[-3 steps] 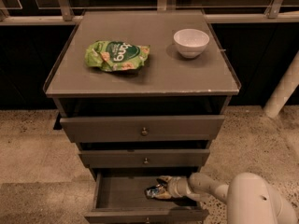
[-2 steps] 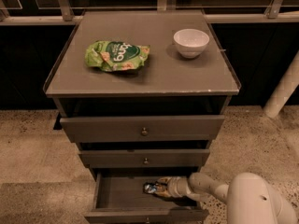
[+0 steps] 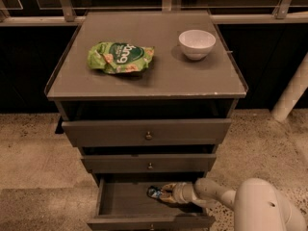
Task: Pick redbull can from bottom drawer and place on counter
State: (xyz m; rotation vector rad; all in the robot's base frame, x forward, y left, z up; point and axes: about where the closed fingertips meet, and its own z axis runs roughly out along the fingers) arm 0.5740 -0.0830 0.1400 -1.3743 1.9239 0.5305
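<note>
Gripper [image 3: 165,194]: located inside the open bottom drawer [image 3: 124,199], right of centre, reaching in from the right; its tip meets the right end of the redbull can [image 3: 154,192]; whether it has closed on the can or merely stands against it cannot be told from this view.

Redbull can: lying on its side on the drawer floor, roughly mid-width, toward the rear, just below the front of the drawer above; blue and silver casing visible, one shiny end facing left; it is down in the drawer, not on the counter [image 3: 144,83].

Arm [image 3: 211,191]: pale, running from the gripper out over the drawer's right side to a rounded white body [image 3: 262,207] at the lower right corner.

Bottom drawer: pulled well out, front panel at the lower edge of the view; no contents noted other than the can and the gripper.

Middle drawer [image 3: 120,163] and top drawer [image 3: 106,133]: each projecting a little from the cabinet face, each with a small round knob at centre.

Counter: grey, flat; a green snack bag [image 3: 120,57] lies left of centre; a white bowl [image 3: 197,43] stands upright toward the rear right; the two are well apart.

Surroundings: speckled floor [image 3: 29,148] on both sides of the cabinet; a white post [image 3: 291,90] leaning at far right.
</note>
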